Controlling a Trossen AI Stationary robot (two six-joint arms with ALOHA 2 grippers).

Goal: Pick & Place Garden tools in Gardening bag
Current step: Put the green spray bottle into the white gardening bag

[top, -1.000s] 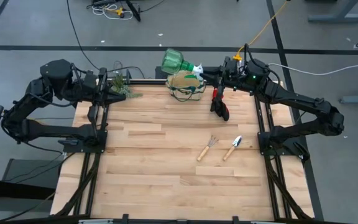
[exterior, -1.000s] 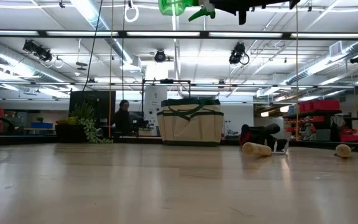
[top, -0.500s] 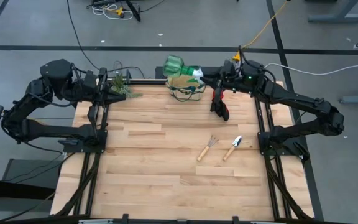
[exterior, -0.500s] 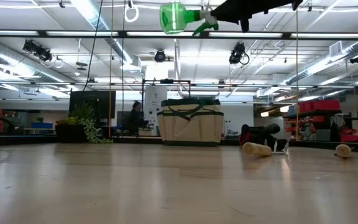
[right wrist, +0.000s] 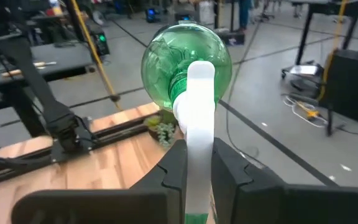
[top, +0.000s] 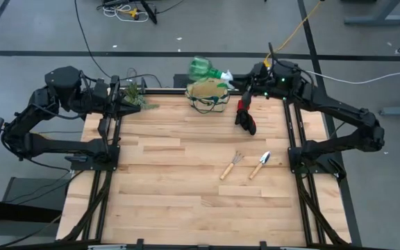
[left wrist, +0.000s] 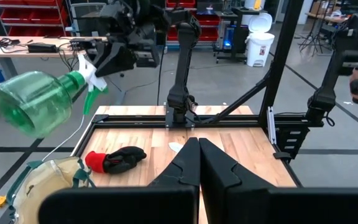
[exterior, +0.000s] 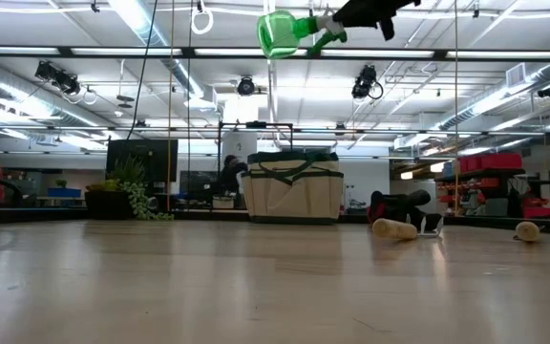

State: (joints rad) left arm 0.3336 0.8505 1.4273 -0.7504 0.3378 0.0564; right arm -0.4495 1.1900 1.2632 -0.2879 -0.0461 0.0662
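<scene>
A green translucent spray bottle (top: 203,68) with a white sprayer head hangs high above the far side of the beige gardening bag (top: 208,94). My right gripper (top: 245,78) is shut on it. The bottle also shows in the low view (exterior: 280,32) and the left wrist view (left wrist: 33,102). The red-and-black glove (top: 245,117) lies on the table right of the bag. The hand rake (top: 232,165) and the trowel (top: 260,164) lie flat at mid-right. My left gripper (left wrist: 197,149) is shut and empty at the far left, by the plant (top: 134,95). My right gripper pinches the bottle's white sprayer head (right wrist: 199,112) between its two fingers (right wrist: 173,168). The fingers come about level from the table's right and lie along the bottle. The bottle is lifted clear and lies roughly level, its round base (right wrist: 185,56) toward the table's left.
The bag stands upright at the far middle of the table (top: 172,201), its dark green handles on top (exterior: 291,158). Black frame posts stand at both sides (top: 106,139). A person shows in the room behind (exterior: 229,172).
My right gripper has come down a little and gone slightly toward the table's right edge with the spray bottle. The bottle has tipped closer to level and stays clear above the bag.
</scene>
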